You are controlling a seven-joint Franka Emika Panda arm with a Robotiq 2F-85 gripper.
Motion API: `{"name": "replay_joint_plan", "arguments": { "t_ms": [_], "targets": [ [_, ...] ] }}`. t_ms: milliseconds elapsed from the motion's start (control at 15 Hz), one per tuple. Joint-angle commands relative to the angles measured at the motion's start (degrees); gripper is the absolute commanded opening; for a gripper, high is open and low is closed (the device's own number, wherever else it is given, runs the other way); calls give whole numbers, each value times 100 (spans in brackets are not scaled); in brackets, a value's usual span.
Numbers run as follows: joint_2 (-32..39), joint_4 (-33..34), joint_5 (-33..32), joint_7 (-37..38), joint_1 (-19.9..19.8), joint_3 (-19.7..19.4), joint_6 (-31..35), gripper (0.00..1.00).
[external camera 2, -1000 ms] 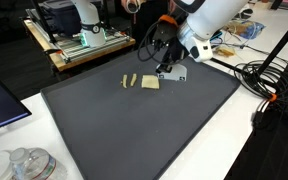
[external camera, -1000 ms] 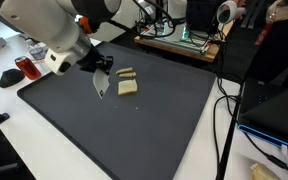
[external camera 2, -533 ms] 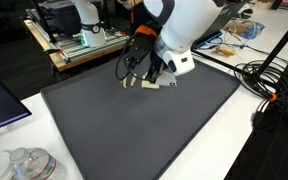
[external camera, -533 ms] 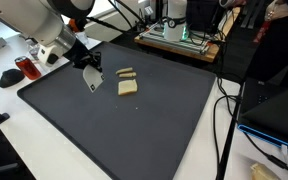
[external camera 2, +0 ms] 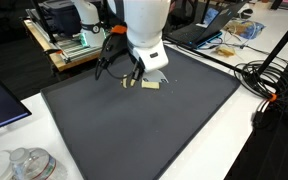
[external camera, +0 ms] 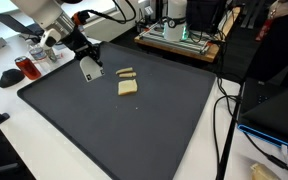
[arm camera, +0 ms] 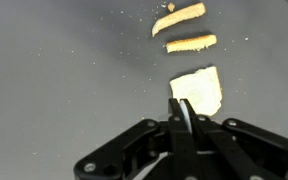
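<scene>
A pale square piece (external camera: 128, 88) lies on the black mat (external camera: 134, 130), with two small tan sticks (external camera: 126, 72) just behind it. My gripper (external camera: 88, 70) hangs above the mat to their left, shut on a thin pale blade. In the wrist view the closed fingertips (arm camera: 184, 103) point at the square piece (arm camera: 197, 90), and the two sticks (arm camera: 179, 17) lie farther off. In an exterior view the arm stands in front of the sticks (external camera 2: 127, 80), with the gripper (external camera 2: 156, 75) just above the square piece (external camera 2: 150, 84).
A red object (external camera: 27, 67) and a black mouse (external camera: 10, 77) lie beside the mat's left corner. A wooden board with electronics (external camera: 179, 40) stands behind the mat. Cables (external camera: 224, 120) run along its right edge. Clear plastic bottles (external camera 2: 24, 163) stand at a near corner.
The arm has moved a little sideways, keeping the gripper at about the same height. The jaws stayed shut. The pieces have not moved.
</scene>
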Motion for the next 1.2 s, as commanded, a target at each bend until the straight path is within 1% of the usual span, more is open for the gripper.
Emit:
{"name": "replay_joint_plan", "arguments": {
  "t_ms": [0,267,533,867,1067,1133],
  "targets": [
    [-914,-1354,554,-320,-158,-71,716,1],
    [-1581,-2337,972,-524,-166,-219,1279,1],
    [-2255,-3319,1216,-631,-102,-400,1982,1],
    [-3036,-4353,1651,-814,-63,-654,2589,1],
    [-3569,-4893,1685,-616,48,-854,2829,1],
    [-3778,-5077,1604,-508,109,-914,2927,1]
  ]
}}
